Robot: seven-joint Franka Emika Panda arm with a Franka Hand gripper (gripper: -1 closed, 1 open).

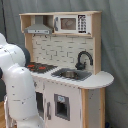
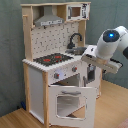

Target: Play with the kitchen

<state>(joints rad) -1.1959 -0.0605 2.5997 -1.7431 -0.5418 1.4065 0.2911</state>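
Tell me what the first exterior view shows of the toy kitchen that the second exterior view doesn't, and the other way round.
Only the first exterior view shows the inside of the sink and the rounded counter end. Only the second exterior view shows the windowed oven door hanging open, and the knobs above it. Both exterior views show the kitchen with its stovetop, faucet, grey hood and microwave.

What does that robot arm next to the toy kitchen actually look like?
The arm is built of bulky, rounded white segments with smooth, glossy shells. In the second exterior view one joint carries a dark round cap with a glowing blue centre. In the first exterior view its white casing looks faintly speckled. No loose cables show.
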